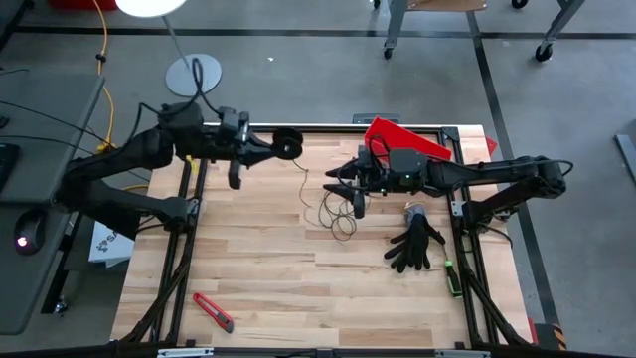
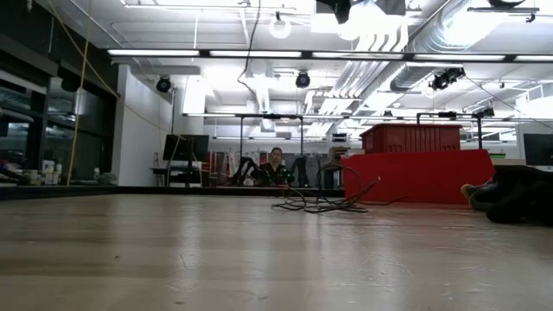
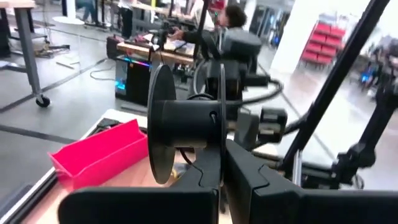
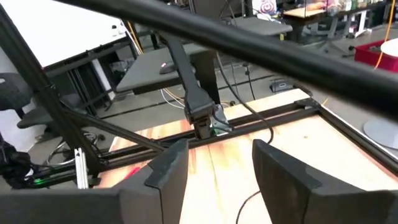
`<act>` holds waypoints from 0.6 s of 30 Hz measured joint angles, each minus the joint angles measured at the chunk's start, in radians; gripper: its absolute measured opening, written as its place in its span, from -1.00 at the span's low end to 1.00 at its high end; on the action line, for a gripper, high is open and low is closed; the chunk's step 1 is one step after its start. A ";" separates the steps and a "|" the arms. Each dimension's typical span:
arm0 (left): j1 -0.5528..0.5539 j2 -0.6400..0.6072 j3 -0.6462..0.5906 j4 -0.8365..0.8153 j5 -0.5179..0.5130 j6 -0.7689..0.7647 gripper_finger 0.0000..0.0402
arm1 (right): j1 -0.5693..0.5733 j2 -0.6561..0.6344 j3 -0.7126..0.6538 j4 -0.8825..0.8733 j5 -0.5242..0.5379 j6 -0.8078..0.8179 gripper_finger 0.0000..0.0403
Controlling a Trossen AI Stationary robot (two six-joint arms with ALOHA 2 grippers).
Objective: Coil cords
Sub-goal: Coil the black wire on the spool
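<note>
left fingers (image 3: 221,177) clamp the small round black plastic spool (image 3: 186,121); right fingers (image 4: 214,168) stand apart above the thin dark cord (image 1: 333,211).

free: table (image 1: 268,288) front-mid | obstacles: cord (image 1: 338,214) centre, glove (image 1: 415,247) right, cutter (image 1: 213,311) front-left

On the tabletop (image 1: 258,268) the cord (image 1: 333,211) lies coiled near the middle, trailing toward the spool (image 1: 288,143) at the far edge. The gloves (image 1: 415,246) lie right of the coil, the bin (image 1: 402,139) behind them, the cutter (image 1: 213,311) near the front left.
</note>
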 joint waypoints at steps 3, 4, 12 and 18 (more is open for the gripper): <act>0.000 -0.006 -0.001 0.058 0.000 -0.049 -1.00 | 0.000 0.032 0.000 0.061 0.000 0.000 -0.15; -0.002 -0.006 -0.001 0.085 0.001 -0.060 -1.00 | 0.000 0.046 0.000 0.090 0.000 0.000 -0.15; -0.005 0.009 -0.002 0.164 0.019 -0.154 -1.00 | 0.000 0.168 0.000 0.276 0.156 -0.074 -0.15; -0.006 0.009 -0.002 0.170 0.022 -0.184 -1.00 | 0.000 0.176 0.000 0.292 0.221 -0.082 -0.15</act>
